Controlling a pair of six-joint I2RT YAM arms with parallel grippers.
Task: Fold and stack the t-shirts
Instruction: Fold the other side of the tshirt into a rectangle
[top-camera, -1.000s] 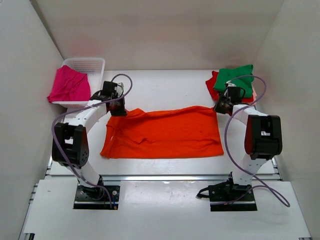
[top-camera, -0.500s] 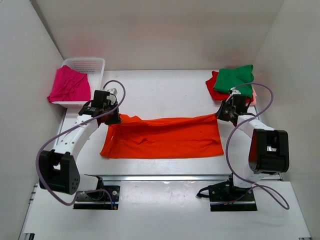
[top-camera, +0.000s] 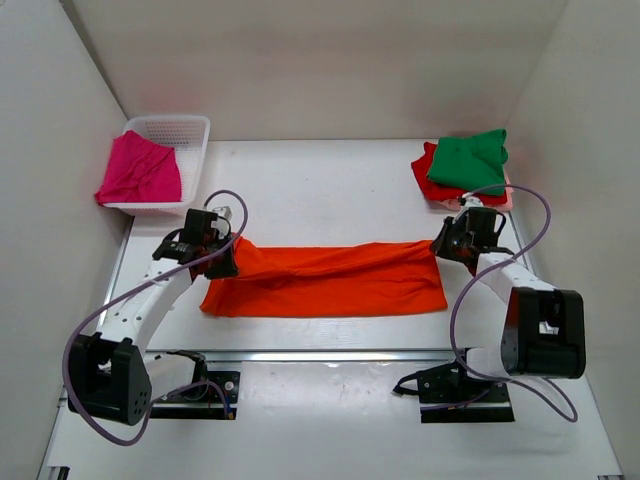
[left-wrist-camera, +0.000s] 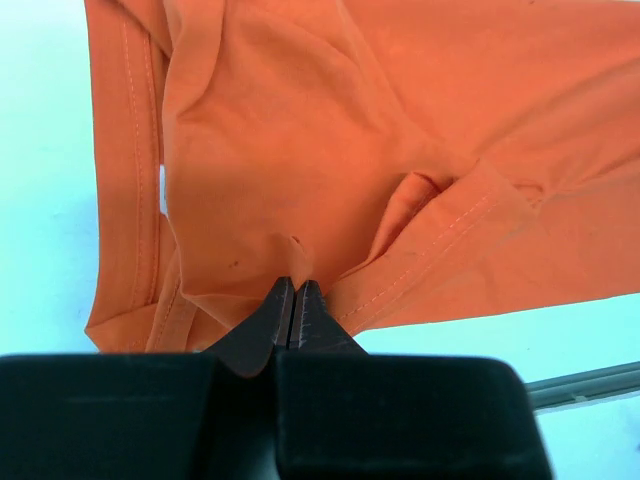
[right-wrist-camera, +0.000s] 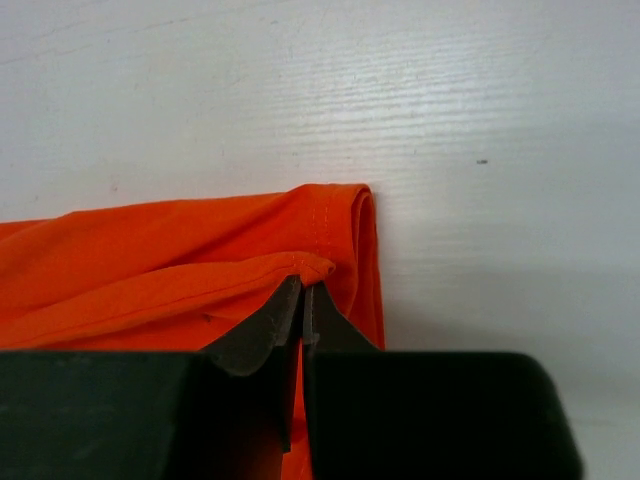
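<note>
The orange t-shirt (top-camera: 330, 282) lies stretched across the table's middle, its far edge lifted and drawn toward the near edge. My left gripper (top-camera: 226, 256) is shut on its far left corner; the left wrist view shows the cloth (left-wrist-camera: 330, 150) pinched in the jaws. My right gripper (top-camera: 446, 243) is shut on the far right corner, with the hem (right-wrist-camera: 300, 268) in its jaws. A magenta pink t-shirt (top-camera: 140, 170) hangs over the basket. A folded green t-shirt (top-camera: 468, 158) lies on a red one (top-camera: 426, 170) at the back right, a pale pink edge (top-camera: 506, 192) beneath.
A white mesh basket (top-camera: 180, 135) stands at the back left against the wall. White walls enclose the table on the left, back and right. A metal rail (top-camera: 330, 352) runs along the near edge by the arm bases.
Both grippers have moved toward the near edge, pulling the shirt's far edge toward its near edge. The orange shirt now shows as a narrower band.
</note>
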